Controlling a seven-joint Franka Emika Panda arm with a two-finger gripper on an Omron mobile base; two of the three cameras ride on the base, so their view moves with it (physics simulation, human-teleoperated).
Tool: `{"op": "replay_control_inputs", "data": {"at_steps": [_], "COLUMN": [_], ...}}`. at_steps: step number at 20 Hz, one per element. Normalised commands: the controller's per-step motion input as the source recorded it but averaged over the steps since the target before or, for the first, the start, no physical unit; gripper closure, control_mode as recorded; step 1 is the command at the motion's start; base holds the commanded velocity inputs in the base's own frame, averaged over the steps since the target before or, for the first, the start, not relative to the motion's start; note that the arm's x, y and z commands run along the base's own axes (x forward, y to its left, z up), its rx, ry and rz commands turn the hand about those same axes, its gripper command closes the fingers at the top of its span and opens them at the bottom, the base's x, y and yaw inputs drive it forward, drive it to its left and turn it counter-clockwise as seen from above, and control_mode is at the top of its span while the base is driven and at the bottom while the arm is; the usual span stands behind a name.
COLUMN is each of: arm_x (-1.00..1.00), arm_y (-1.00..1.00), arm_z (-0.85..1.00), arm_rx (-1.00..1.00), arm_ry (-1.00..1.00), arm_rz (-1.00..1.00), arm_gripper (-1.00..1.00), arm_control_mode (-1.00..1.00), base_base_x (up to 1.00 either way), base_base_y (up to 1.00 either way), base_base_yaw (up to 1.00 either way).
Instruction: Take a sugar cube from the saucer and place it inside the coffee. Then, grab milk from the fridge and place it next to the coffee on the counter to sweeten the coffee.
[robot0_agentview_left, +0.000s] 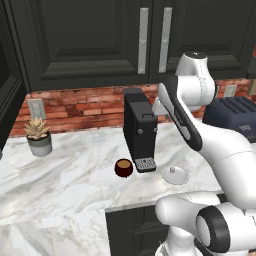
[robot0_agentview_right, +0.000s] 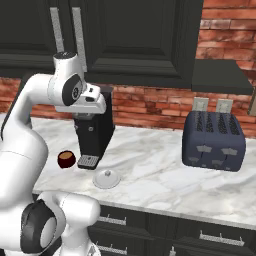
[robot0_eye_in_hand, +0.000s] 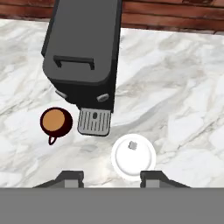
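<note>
Tool (robot0_eye_in_hand: 109, 177) released, hovering over marble counter (robot0_eye_in_hand: 183, 87) beneath dark cabinets (robot0_agentview_left: 90, 40).

A tall black coffee machine (robot0_agentview_left: 139, 127) stands against the red brick backsplash (robot0_agentview_left: 90, 107), its metal drip grate (robot0_eye_in_hand: 94, 121) in front. A potted succulent (robot0_agentview_left: 38, 136) sits far left; a dark blue toaster (robot0_agentview_right: 214, 140) sits right, below dark upper cabinets (robot0_agentview_left: 90, 40).

The white arm rises from its base at the table's front edge, bends at a dark elbow joint and reaches up and forward, the wrist turned so the hand looks straight down. The tool (robot0_eye_in_hand: 111, 177) hangs high above the table, its two dark fingertips (robot0_eye_in_hand: 72, 177) set wide apart, holding nothing.
</note>
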Motion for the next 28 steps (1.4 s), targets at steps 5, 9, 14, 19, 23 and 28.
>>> {"op": "replay_control_inputs", "data": {"at_steps": [5,9,14,19,23,28], "arm_x": [-0.59,-1.0,-0.14,0.58,0.44,0.29], "arm_y": [0.0,-0.1,-0.86,-0.29,0.0,0.0], "arm_z": [-0.3,-1.0,-0.99,-0.57,-0.39,-0.5], "arm_rx": [0.04,0.07,0.01,-0.01,-0.01,-0.01], "arm_ry": [-0.02,-0.08,0.26,0.18,0.0,0.0], "arm_rz": [0.0,-0.02,-0.14,-0.01,0.0,0.0], "arm_gripper": [-1.0,-1.0,-1.0,-1.0,-1.0,-1.0], "arm_control_mode": [-1.0,-1.0,-1.0,-1.0,-1.0,-1.0], "base_base_x": [0.0,0.0,0.0,0.0,0.0,0.0], "base_base_y": [0.0,0.0,0.0,0.0,0.0,0.0], "base_base_yaw": [0.0,0.0,0.0,0.0,0.0,0.0]}}
